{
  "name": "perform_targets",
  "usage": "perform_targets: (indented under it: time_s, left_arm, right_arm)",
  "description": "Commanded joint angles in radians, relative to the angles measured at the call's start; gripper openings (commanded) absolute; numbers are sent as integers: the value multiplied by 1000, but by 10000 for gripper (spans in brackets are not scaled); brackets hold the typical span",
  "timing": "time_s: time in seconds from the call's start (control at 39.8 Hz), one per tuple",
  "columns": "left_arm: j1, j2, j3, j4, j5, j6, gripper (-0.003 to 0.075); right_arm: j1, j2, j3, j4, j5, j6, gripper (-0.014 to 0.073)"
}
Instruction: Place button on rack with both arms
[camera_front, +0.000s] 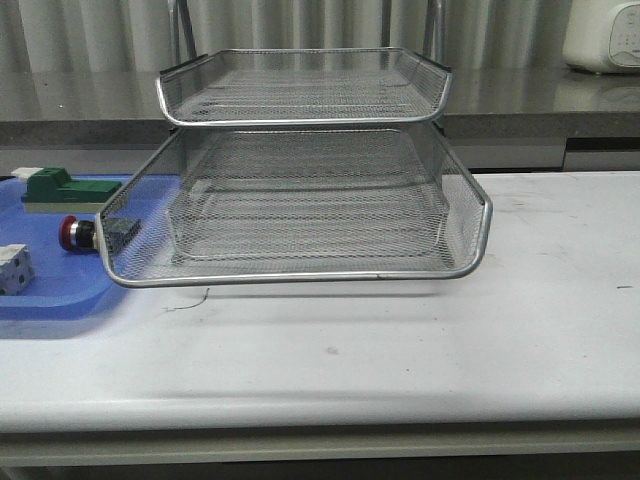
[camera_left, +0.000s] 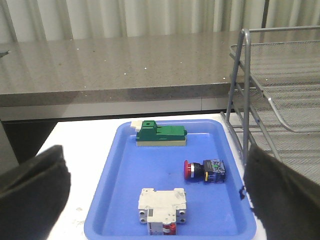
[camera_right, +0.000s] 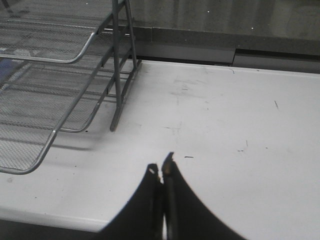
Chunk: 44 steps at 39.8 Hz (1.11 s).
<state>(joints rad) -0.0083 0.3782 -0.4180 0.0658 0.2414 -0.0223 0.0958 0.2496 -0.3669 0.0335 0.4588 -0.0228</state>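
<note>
The button (camera_left: 205, 170), with its red cap and black-blue rear block, lies on its side in the blue tray (camera_left: 115, 200), cap pointing away from the rack. In the front view the button (camera_front: 78, 234) shows beside the rack's lower left corner. The silver wire-mesh rack (camera_front: 300, 200) stands mid-table; it also shows in the left wrist view (camera_left: 280, 90) and the right wrist view (camera_right: 55, 75). My left gripper (camera_left: 160, 195) is open wide above the tray's near end, holding nothing. My right gripper (camera_right: 162, 170) is shut and empty above bare table beside the rack. Neither arm shows in the front view.
A green-and-beige block (camera_left: 161, 135) lies at the tray's far end and a small white block (camera_left: 162, 207) at its near end. A grey counter (camera_front: 320, 95) runs behind the table. A white appliance (camera_front: 605, 35) stands at the back right.
</note>
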Motion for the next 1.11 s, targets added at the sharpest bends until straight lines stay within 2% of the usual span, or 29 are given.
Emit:
perform_targets:
  time_s: [0.0,0.13,0.28,0.43,0.65,0.98,1.08]
  left_arm:
    - [1,23,-36,-10,-69,-1,673]
    - [1,118,-92,19,-17,-1,673]
    - [1,333,-233,31,69,2,673]
    - [-17,555,-380,31,157,97,673]
    - [-46,842,-595,33,198,120,673]
    - [-46,1184,-920,32,381,306,673]
    - [-46,1283,-1019,22,481,408,673]
  right_arm:
    - [3,9,-25,1,-82,-2,-60]
    - [3,9,-25,1,-82,-2,-60]
    - [3,9,-25,1,-82,-2,-60]
    - [3,9,-25,1,-82,-2,-60]
    - [3,9,-25,1,-82,-2,-60]
    - [3,9,-23,1,-82,-2,-60]
    - [3,9,-23,1,-82,-2,-60]
